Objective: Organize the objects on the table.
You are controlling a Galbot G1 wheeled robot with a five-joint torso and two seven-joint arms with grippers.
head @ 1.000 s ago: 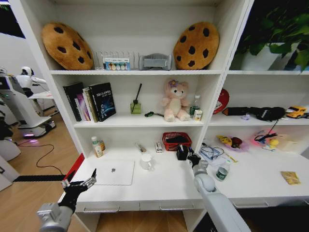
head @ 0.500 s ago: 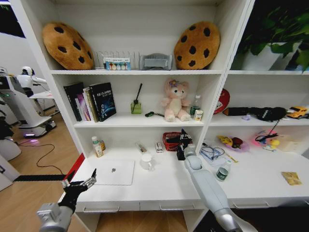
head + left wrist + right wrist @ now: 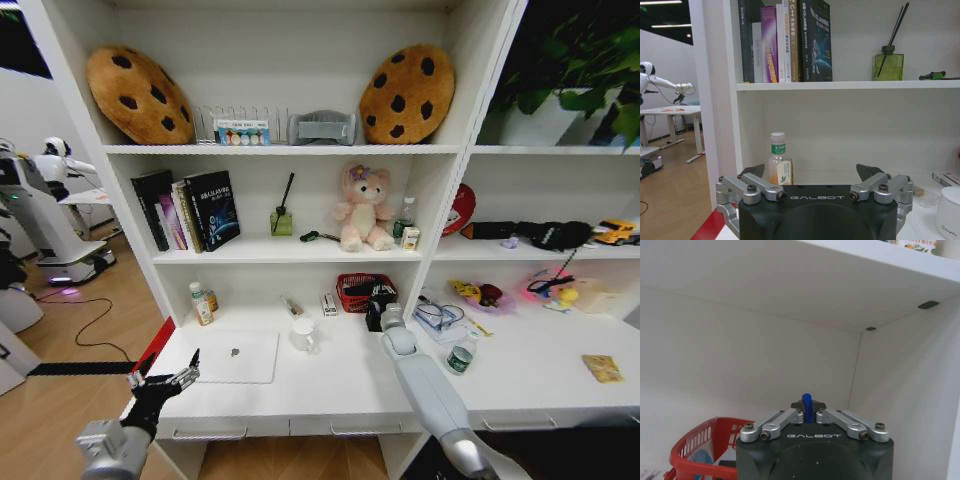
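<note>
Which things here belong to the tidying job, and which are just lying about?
Job: silver laptop, green-labelled bottle, yellow packet, blue pen in the right gripper, red basket.
Lying about: pink plush bear, cookie cushions, books.

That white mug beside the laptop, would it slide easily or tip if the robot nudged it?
The white mug looks squat and upright, so it would probably slide rather than tip on the smooth desk. It seems ceramic, so likely breakable and slippery for a pincer.

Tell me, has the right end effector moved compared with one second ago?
Yes. The right end effector, shut on a blue pen, went from the desk's middle toward the red basket at the back.
</note>
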